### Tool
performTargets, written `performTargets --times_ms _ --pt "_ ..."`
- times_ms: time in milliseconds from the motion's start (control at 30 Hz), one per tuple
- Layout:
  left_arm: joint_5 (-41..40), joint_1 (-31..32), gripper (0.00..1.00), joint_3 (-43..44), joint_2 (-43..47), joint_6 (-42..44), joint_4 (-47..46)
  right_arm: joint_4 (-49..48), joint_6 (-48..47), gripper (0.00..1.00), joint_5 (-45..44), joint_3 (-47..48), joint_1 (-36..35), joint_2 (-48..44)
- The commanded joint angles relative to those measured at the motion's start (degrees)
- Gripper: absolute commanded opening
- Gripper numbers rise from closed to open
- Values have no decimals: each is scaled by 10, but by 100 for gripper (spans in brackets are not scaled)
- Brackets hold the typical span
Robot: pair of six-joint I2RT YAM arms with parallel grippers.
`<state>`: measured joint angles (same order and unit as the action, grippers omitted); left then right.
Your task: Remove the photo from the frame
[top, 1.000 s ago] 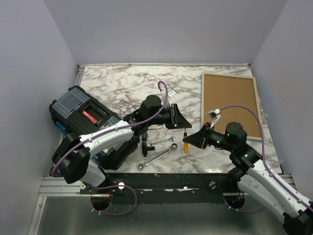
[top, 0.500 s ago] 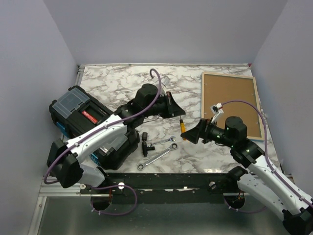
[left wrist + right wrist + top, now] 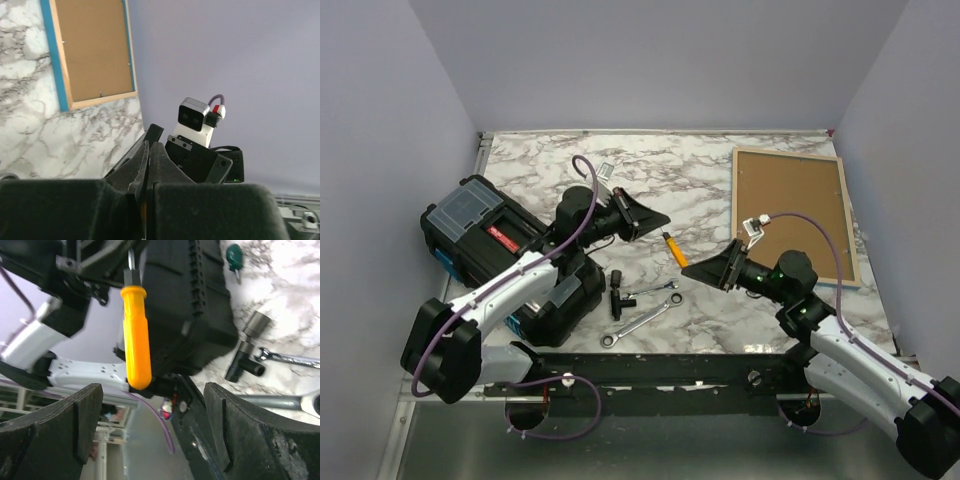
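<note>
- Closest to the arm bases, a long ratchet wrench lay on the marbled desk, just right of the black toolbox's near corner.
- A shorter wrench and a black T-shaped socket piece lay a little farther in, also just right of the toolbox.
- The right fingers stood released and wide, well to the right of the toolbox. In the right wrist view the gap between them framed the yellow handle without touching it.
- The screwdriver hung handle-down and tilted between the two arms, to the right of the toolbox, its metal shaft running up into the left arm's tip.
- The left fingers were clenched on that shaft, just past the toolbox's right side.
- The toolbox sat skewed at the left of the desk. It had a clear-lidded compartment and a red label whose writing was too small to read.
- The frame lay flat, brown back up, far to the right of the toolbox by the desk's far right corner. The left wrist view showed its turquoise border.
</note>
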<state>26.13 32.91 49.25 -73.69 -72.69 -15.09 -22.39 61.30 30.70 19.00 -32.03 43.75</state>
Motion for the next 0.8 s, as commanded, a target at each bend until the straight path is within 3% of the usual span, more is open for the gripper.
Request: performTargets --times_ms 0,167,400,767 --pt "-28 2 0 -52 51 -117 -119 -119 44 86 -25 17 -1 1" --pt "-58 6 0 -95 71 -174 -151 -179 57 71 -53 18 -5 38" --pt "-115 19 0 -124 87 -210 -195 -214 48 69 -109 39 -36 80" --pt "-176 31 0 -146 103 -237 -227 -143 -27 44 -262 92 -135 113"
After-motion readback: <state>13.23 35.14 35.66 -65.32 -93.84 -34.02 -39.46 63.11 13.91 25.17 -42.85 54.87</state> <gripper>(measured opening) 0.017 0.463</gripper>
